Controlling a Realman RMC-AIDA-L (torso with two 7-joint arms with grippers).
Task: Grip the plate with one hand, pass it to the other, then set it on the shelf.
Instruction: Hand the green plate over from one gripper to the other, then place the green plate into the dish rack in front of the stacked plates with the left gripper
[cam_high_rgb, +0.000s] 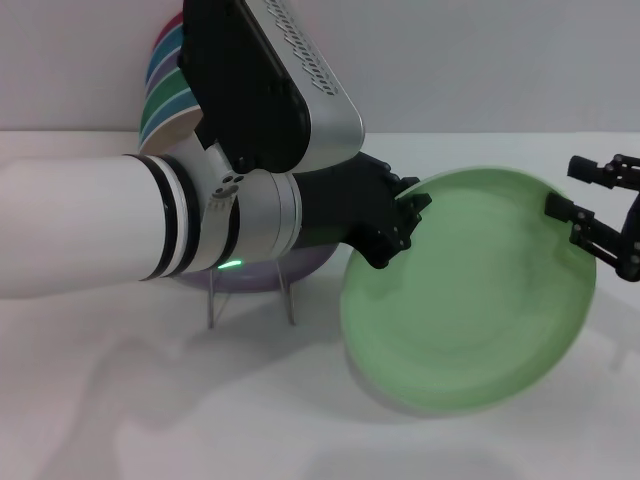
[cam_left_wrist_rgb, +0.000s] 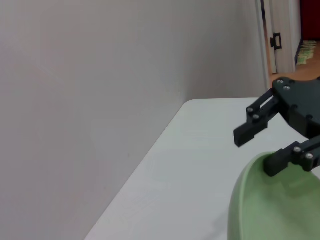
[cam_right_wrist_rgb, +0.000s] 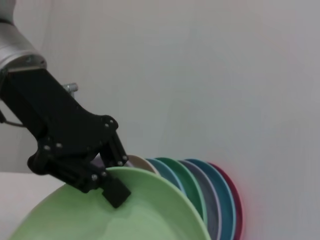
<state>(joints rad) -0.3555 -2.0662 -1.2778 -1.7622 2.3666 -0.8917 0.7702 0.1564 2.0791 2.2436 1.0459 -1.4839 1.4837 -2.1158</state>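
Plate (cam_high_rgb: 470, 300) tilted, face toward camera, between pincers. Left gripper (cam_high_rgb: 398, 228) clamps its near rim; right gripper (cam_high_rgb: 590, 205) slightly open astride far rim.

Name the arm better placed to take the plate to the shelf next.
Probably left: the left gripper grips the plate beside the shelf. The right gripper is open around the far rim, farther away.

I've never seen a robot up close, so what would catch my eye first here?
A big pale green plate hangs tilted in mid-air above the white table, pinched at its rim by the black left gripper. The right gripper sits open at the opposite rim. Behind the left arm stands a row of colourful plates.
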